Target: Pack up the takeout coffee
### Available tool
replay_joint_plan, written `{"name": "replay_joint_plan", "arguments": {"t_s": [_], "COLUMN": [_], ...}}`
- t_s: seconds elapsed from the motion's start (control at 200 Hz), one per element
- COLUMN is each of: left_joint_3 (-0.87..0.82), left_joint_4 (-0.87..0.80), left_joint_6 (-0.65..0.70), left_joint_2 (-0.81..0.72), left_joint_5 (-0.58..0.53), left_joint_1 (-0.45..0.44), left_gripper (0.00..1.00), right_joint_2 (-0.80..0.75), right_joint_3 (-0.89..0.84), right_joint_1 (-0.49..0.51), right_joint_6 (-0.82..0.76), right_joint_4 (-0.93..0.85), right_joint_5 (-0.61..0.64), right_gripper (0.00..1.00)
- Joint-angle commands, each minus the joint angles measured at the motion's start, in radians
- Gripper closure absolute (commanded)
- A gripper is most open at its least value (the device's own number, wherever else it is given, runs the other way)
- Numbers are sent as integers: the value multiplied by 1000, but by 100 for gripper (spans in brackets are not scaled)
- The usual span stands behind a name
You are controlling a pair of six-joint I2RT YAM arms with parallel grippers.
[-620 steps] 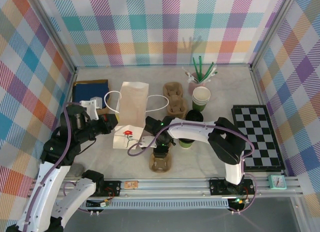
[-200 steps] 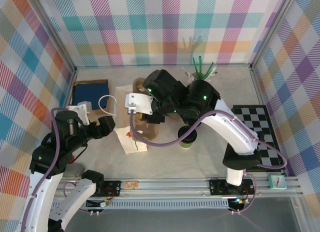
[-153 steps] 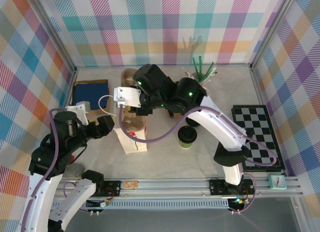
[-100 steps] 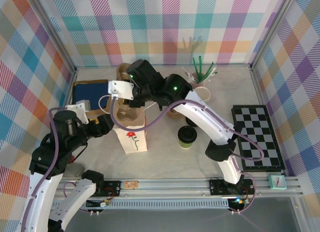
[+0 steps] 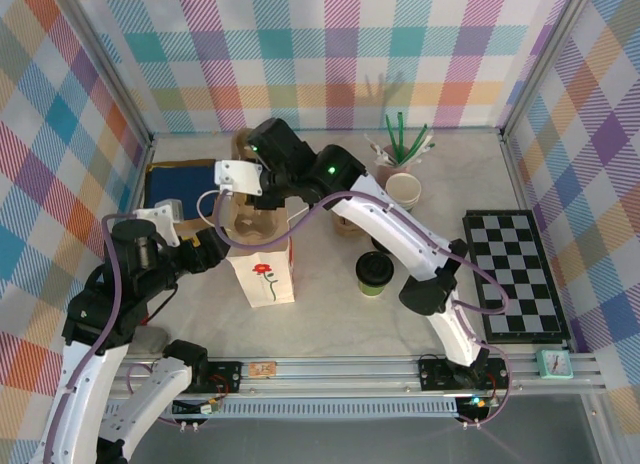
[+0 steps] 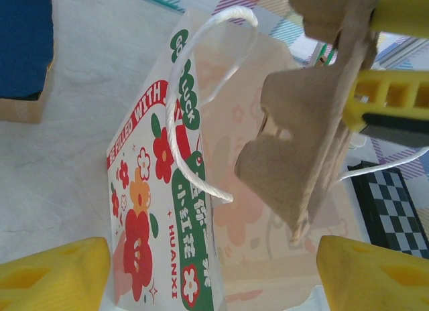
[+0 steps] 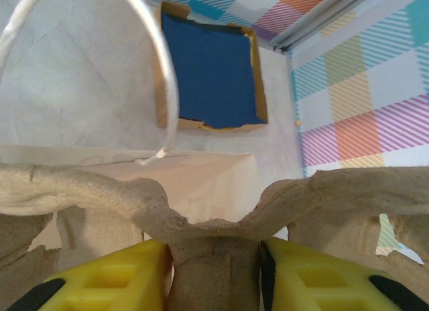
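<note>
Cardboard carrier in right jaws at white bag's open rim

The right arm reaches far left across the table with its wrist bent down. The right gripper pinches a carrier between yellow fingers. The left arm is folded near its base, and the left gripper gapes wide, aimed right.

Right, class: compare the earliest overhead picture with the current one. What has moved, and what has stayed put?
The right gripper lifted the cardboard cup carrier from the near side of the table and carried it back-left. It now holds it at the open top of the paper bag. The bag, flat before, stands upright by the open left gripper. The lidded coffee cup, checkerboard and blue book stayed.
</note>
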Motion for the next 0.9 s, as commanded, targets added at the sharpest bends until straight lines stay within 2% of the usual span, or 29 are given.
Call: {"name": "replay_joint_plan", "arguments": {"t_s": [0.0, 0.405, 0.896], "left_joint_3": [3, 6, 15], "left_joint_4": [25, 34, 54], "left_joint_6": [2, 13, 13], "left_joint_2": [7, 26, 51], "left_joint_5": [6, 9, 15], "left_joint_1": [11, 11, 11], "left_gripper": [20, 21, 22], "right_joint_2": [15, 11, -8], "right_joint_3": [28, 25, -20], "right_joint_1": [0, 9, 44], "right_joint_6": [-24, 0, 94], "right_joint_4": [-68, -252, -387], "right_joint_5": [-44, -75, -112], "right_gripper": [62, 62, 62]}}
